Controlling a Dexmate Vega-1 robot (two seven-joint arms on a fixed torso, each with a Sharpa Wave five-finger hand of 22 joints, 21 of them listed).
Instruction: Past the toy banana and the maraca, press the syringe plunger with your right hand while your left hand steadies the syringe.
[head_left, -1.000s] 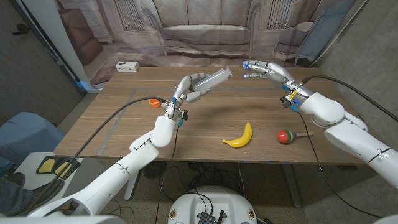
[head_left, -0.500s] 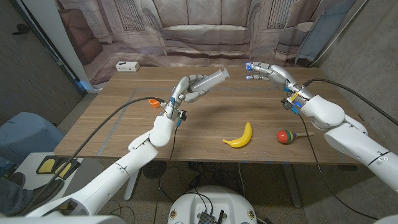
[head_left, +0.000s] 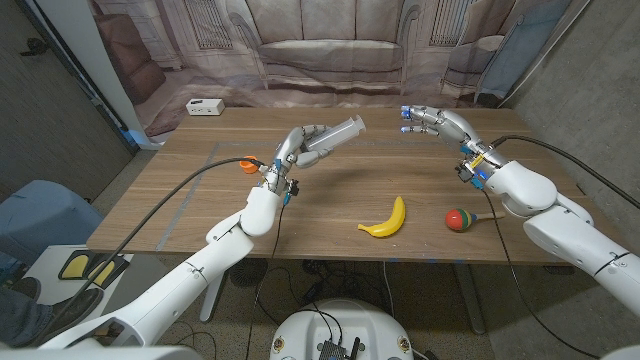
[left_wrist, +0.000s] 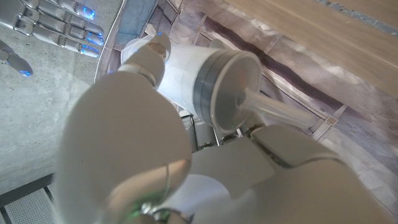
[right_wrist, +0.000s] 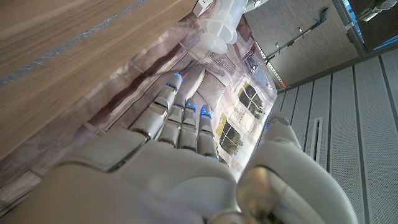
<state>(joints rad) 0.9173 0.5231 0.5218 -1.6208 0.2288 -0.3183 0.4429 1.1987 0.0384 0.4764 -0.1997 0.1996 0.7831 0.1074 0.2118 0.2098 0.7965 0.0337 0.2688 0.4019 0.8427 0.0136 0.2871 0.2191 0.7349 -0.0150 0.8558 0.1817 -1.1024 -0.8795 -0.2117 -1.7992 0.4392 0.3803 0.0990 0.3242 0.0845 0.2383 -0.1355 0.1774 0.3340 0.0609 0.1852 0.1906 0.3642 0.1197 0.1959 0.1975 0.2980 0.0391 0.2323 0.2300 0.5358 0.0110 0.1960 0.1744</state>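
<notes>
Your left hand (head_left: 305, 146) still holds the syringe (head_left: 335, 133), upper middle. Your right hand (head_left: 432, 120), fingers apart and empty, has backed away, and the plunger is already pushed in.

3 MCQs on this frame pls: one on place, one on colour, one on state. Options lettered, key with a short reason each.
1. Where does the toy banana lie on the table?
A. Beside the maraca, on its left
B. Under the left hand
C. By the white box at the far edge

2. What colours is the maraca's ball?
A. Blue and white
B. Red, with green and yellow
C. All black

3. What is the right hand doing?
A. Pressing the plunger
B. Gripping the maraca
C. Held open, apart from the syringe

Key: 1 A, the toy banana lies left of the maraca. 2 B, its ball shows red with green and yellow. 3 C, a gap separates the right hand from the syringe, which the left hand holds.
</notes>
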